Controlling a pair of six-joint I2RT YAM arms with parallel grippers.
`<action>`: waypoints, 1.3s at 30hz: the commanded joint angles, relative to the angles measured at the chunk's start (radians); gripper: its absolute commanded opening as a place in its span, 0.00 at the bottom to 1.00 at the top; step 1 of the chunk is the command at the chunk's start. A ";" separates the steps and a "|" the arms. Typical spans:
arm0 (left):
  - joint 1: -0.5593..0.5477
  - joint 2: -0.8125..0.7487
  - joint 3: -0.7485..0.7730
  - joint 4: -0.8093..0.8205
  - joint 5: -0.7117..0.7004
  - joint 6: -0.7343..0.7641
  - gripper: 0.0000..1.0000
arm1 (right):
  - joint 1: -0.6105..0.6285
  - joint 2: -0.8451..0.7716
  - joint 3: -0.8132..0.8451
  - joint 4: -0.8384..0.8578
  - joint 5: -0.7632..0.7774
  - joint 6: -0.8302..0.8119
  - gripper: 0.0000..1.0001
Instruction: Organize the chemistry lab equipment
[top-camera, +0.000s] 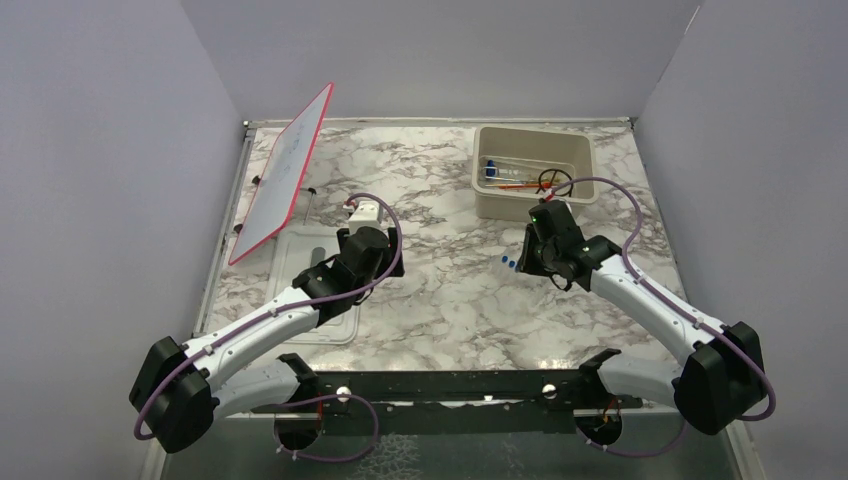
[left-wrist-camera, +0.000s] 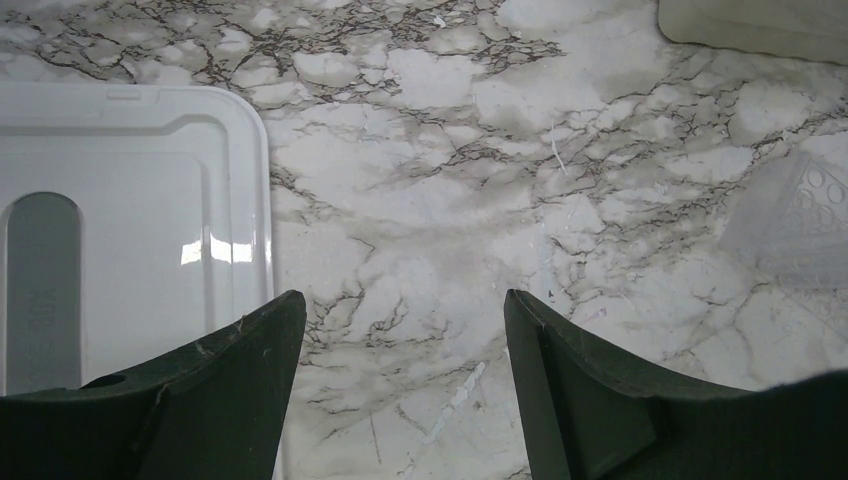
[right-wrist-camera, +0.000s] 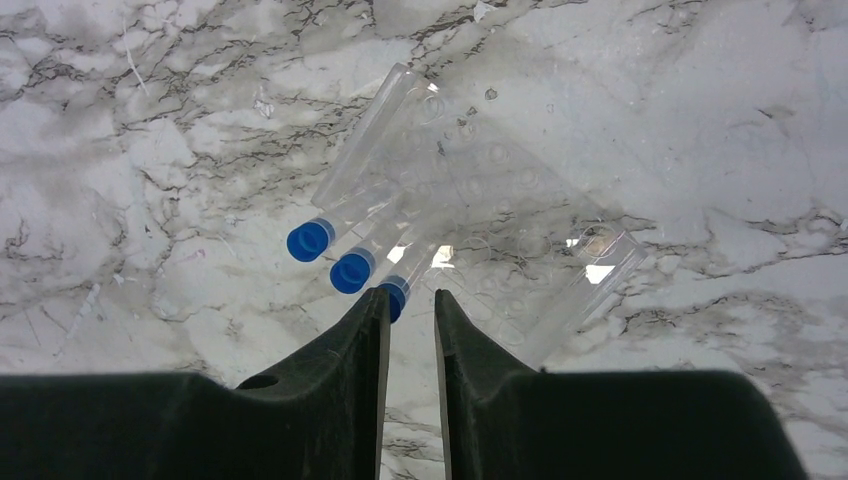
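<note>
A clear rack (right-wrist-camera: 500, 200) lies on the marble with three blue-capped tubes (right-wrist-camera: 345, 205) in it. My right gripper (right-wrist-camera: 410, 298) hangs over the rack's near edge. Its jaws stand a narrow gap apart, and the nearest blue cap (right-wrist-camera: 397, 299) sits at the left fingertip. Whether the clear plastic is pinched I cannot tell. In the top view the right gripper (top-camera: 522, 262) sits by the blue caps (top-camera: 510, 263). The beige tub (top-camera: 480, 170) holds more tubes (top-camera: 505, 167), an orange-red stick (top-camera: 520, 186) and a black wire ring (top-camera: 549, 181). My left gripper (left-wrist-camera: 395, 310) is open and empty over bare marble.
The tub's slotted lid (left-wrist-camera: 150, 200) lies flat at the left, partly under my left arm. A red-framed white board (top-camera: 285, 175) leans at the far left. The rack's corner (left-wrist-camera: 800, 225) shows to the right of the left gripper. Grey walls enclose the table.
</note>
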 joint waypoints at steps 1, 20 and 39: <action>0.007 -0.001 -0.009 0.011 -0.017 -0.006 0.75 | -0.003 -0.007 0.014 -0.036 0.030 0.009 0.27; 0.062 0.062 0.005 -0.090 -0.140 -0.083 0.82 | -0.003 -0.085 0.143 -0.034 -0.004 -0.017 0.31; 0.208 0.346 -0.015 -0.021 0.012 -0.133 0.52 | -0.003 -0.120 0.097 0.070 -0.110 0.006 0.31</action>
